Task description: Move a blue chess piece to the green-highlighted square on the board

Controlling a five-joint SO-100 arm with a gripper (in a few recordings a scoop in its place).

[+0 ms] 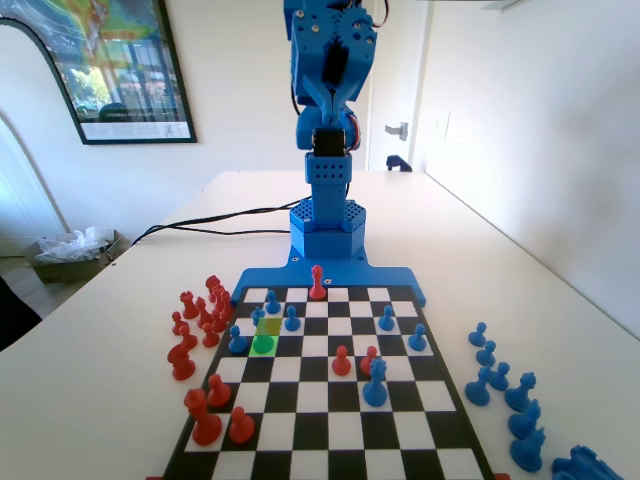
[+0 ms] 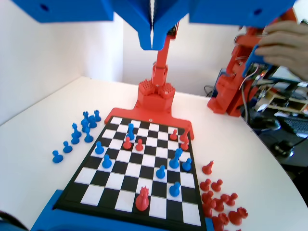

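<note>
One board, one green-highlighted square

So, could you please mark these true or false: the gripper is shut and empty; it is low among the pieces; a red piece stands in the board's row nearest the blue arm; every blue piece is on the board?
1. The gripper is shut and empty. True.
2. It is low among the pieces. False: it hangs high above the board.
3. A red piece stands in the board's row nearest the blue arm. True.
4. Every blue piece is on the board. False: several blue pieces stand on the table, right of the board in the fixed view.
</note>
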